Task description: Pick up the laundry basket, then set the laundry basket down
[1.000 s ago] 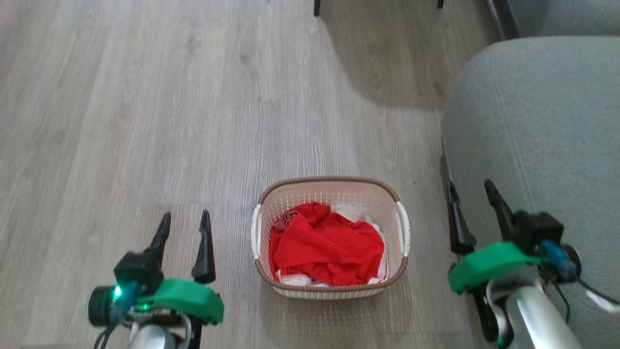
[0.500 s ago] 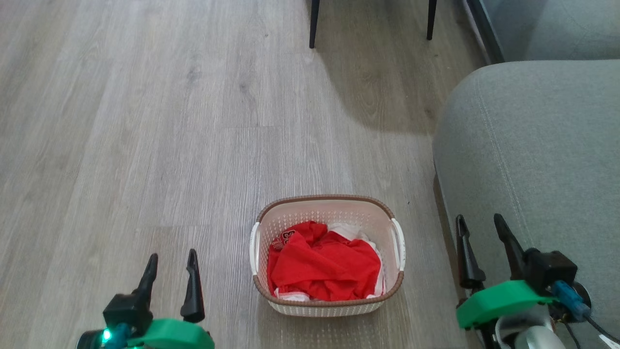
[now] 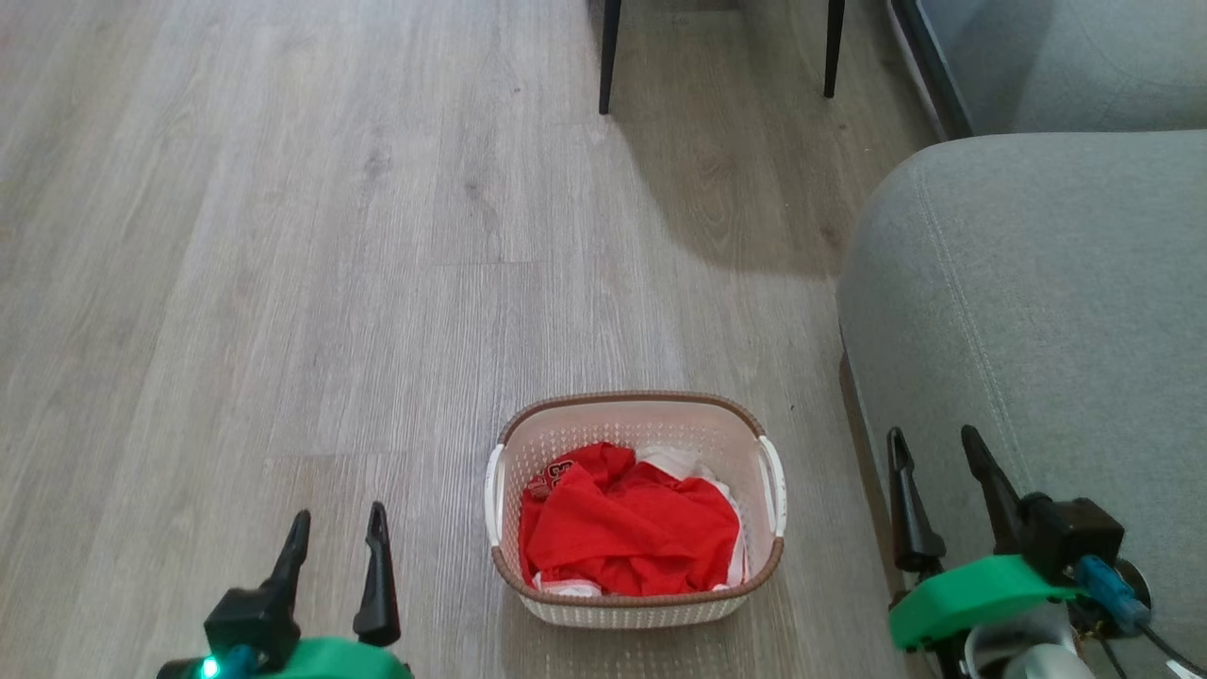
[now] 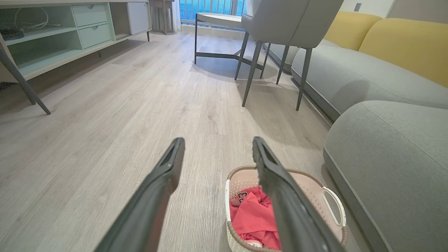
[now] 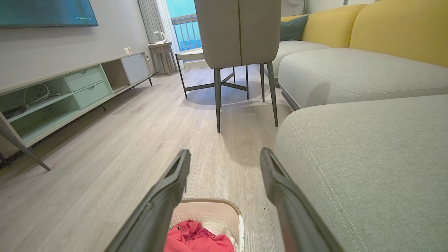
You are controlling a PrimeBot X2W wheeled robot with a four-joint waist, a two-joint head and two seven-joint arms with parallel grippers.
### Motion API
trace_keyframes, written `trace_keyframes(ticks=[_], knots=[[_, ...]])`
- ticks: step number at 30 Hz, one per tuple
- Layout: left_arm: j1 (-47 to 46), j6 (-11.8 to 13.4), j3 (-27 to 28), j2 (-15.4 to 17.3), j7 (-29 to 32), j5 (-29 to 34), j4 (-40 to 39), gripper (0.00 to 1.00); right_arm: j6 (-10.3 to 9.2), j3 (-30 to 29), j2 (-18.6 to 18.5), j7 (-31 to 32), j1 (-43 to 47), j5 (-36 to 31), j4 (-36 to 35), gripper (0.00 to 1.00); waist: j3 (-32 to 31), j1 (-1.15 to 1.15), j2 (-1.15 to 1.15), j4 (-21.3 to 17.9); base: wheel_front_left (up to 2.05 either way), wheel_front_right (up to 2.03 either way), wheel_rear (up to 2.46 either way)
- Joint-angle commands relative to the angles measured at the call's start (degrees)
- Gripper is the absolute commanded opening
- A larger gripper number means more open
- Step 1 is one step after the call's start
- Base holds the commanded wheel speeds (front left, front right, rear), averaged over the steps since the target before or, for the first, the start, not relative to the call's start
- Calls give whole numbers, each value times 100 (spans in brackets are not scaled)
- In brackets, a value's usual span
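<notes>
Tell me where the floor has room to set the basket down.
Wide bare floor lies left of the laundry basket and ahead of it, up to the chair legs. Crowded: the narrow strip between basket and grey sofa.

Right gripper: long dark fingers, green shell, blue plug, silver forearm.

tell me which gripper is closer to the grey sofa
Right. The right gripper hangs open at the edge of the grey sofa; the left gripper is on the far side of the laundry basket, over the wood floor.
</notes>
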Motion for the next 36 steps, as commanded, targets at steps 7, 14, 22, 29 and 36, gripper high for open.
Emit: trace_keyframes(ticks=[7, 14, 22, 29, 36], knots=[[96, 2, -16, 0, 27, -13, 345, 0, 0, 25, 16, 11, 182, 9, 342, 0, -11, 1, 0, -2, 0, 0, 0], [30, -55, 39, 16, 115, -460, 383, 0, -1, -3, -10, 91, 152, 452, 389, 0, 4, 1, 0, -16, 0, 0, 0], [-88, -134, 109, 35, 226, -994, 421, 0, -1, -44, -41, 194, 76, 981, 418, 0, 20, 1, 0, -33, 0, 0, 0], [-189, -204, 172, 49, 324, -1456, 453, 0, -2, -85, -64, 287, 13, 1437, 439, 0, 35, 1, 0, -47, 0, 0, 0], [-290, -272, 239, 60, 424, -1918, 480, 0, -3, -130, -83, 384, -48, 1890, 459, 0, 50, 1, 0, -62, 0, 0, 0]])
